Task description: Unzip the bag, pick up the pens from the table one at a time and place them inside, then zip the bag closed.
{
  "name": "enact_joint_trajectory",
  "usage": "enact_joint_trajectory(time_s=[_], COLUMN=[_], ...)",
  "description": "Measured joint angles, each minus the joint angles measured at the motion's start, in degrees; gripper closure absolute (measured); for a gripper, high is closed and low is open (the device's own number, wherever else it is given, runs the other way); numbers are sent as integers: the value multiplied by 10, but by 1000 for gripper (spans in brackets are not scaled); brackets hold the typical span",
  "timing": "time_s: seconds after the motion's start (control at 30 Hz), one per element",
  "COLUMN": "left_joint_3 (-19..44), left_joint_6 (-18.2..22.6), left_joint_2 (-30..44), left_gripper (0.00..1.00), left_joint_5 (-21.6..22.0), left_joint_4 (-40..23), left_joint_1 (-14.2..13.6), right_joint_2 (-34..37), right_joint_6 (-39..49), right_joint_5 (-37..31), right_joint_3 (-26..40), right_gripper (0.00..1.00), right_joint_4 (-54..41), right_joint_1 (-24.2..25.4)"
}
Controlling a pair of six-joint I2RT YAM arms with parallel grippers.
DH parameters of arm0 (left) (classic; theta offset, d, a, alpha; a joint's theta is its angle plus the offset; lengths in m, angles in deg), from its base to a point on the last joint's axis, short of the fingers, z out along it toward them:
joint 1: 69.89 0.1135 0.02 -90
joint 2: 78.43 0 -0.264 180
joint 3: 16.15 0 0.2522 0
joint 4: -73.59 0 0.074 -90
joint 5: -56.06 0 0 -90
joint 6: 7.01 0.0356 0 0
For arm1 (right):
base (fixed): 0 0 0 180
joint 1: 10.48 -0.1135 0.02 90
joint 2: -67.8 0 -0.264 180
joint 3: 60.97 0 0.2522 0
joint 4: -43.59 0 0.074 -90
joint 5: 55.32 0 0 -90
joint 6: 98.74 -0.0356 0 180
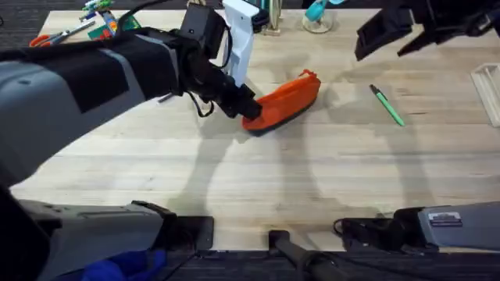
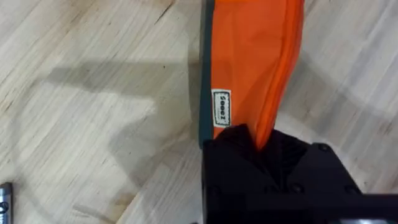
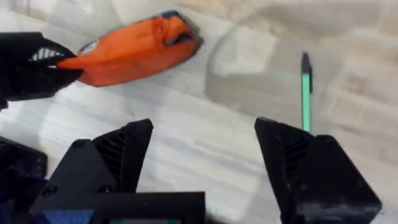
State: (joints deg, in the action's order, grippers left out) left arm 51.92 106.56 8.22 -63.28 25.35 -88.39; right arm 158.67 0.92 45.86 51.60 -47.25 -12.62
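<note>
The orange bag (image 1: 287,97) with its dark grey base lies slanted on the table (image 1: 250,179), back of centre. My left gripper (image 1: 244,105) is shut on the bag's near-left end. The left wrist view shows its black fingers (image 2: 236,149) pinching the orange fabric (image 2: 255,74). The right wrist view shows that same grip (image 3: 46,65) on the bag (image 3: 134,50). A green pen (image 1: 387,105) lies to the right of the bag, also seen from the right wrist (image 3: 305,93). My right gripper (image 1: 398,35) hangs open above the back right, its fingers (image 3: 112,162) spread wide and holding nothing.
Orange-handled scissors (image 1: 55,35) and colourful items (image 1: 105,19) sit at the back left. A white part of my left arm shows behind the bag and a teal item (image 1: 316,12) lies farther back. A pale tray (image 1: 488,90) is at the right edge.
</note>
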Motion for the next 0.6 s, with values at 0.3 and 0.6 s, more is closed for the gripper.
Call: enact_joint_trajectory(time_s=[0.3, 0.6], left_joint_3=[0, 0], left_joint_6=[0, 0], left_joint_2=[0, 0], left_gripper=[959, 959], left_joint_5=[0, 0], left_joint_4=[0, 0], left_joint_1=[0, 0], right_joint_2=[1, 56], right_joint_6=[13, -2], right_joint_5=[-9, -20], right_joint_3=[0, 0], right_gripper=[5, 7], right_joint_4=[72, 110], right_joint_1=[-84, -125])
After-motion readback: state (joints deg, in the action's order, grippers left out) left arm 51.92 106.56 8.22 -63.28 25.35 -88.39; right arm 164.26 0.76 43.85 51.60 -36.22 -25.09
